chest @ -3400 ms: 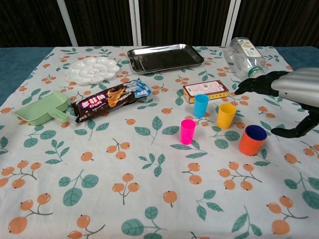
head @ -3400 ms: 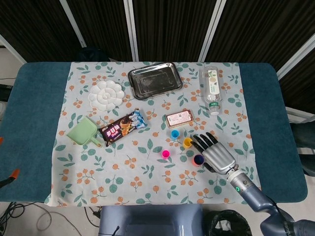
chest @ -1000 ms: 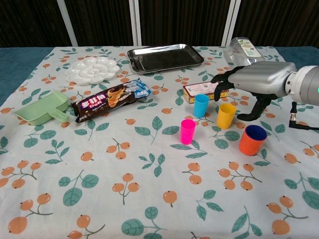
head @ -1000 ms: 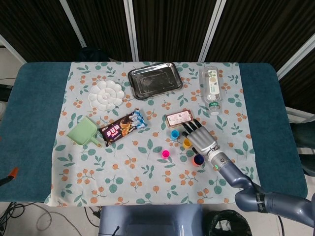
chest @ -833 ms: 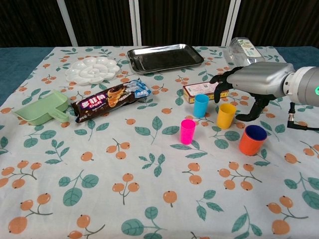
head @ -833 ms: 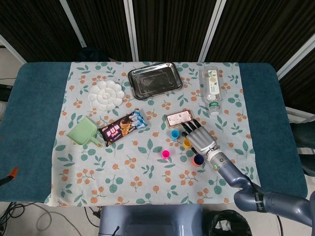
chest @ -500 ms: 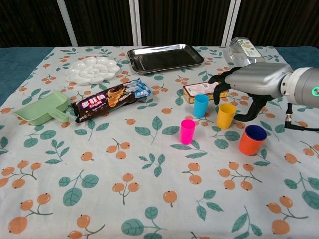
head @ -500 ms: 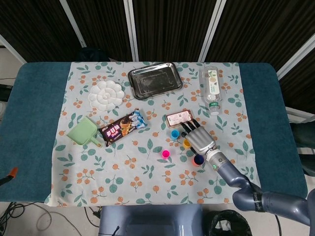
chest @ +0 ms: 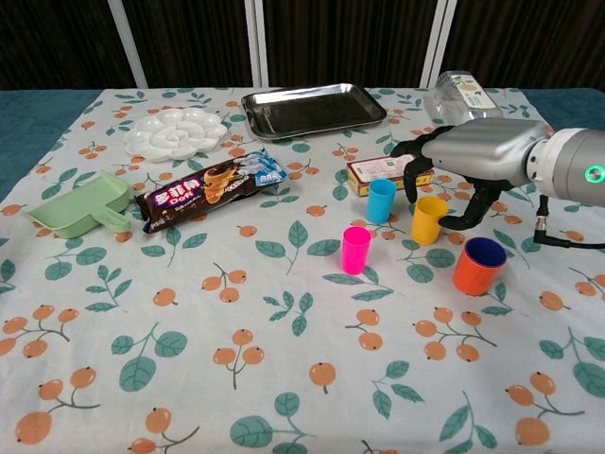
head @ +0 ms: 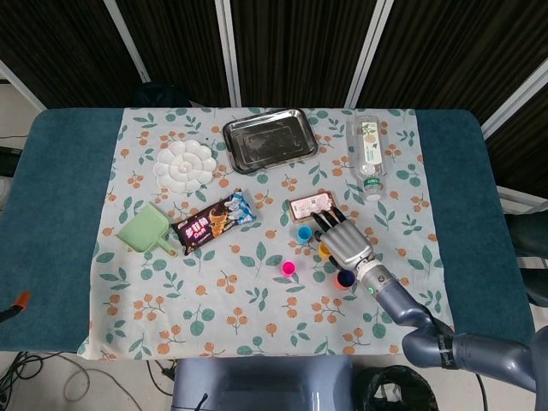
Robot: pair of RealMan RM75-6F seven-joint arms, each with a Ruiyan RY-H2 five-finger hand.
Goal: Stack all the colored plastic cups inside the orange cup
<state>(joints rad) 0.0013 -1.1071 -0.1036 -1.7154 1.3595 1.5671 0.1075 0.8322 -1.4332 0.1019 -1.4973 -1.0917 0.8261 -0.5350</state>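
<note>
Having advanced from beside the orange cup (chest: 478, 266) over three seconds, the right hand (chest: 468, 151) now brackets the yellow cup (chest: 428, 219), fingers spread and not yet gripping; every cup stands separate on the surface (chest: 284, 378), so stacking appears unstarted; left hand barely in view.

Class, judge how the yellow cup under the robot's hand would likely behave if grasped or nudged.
The yellow cup looks like thin plastic, so probably light and fairly stiff. It stands tall on a narrower base, so a sideways nudge from the right hand may tip it; once down, it would likely roll.
</note>
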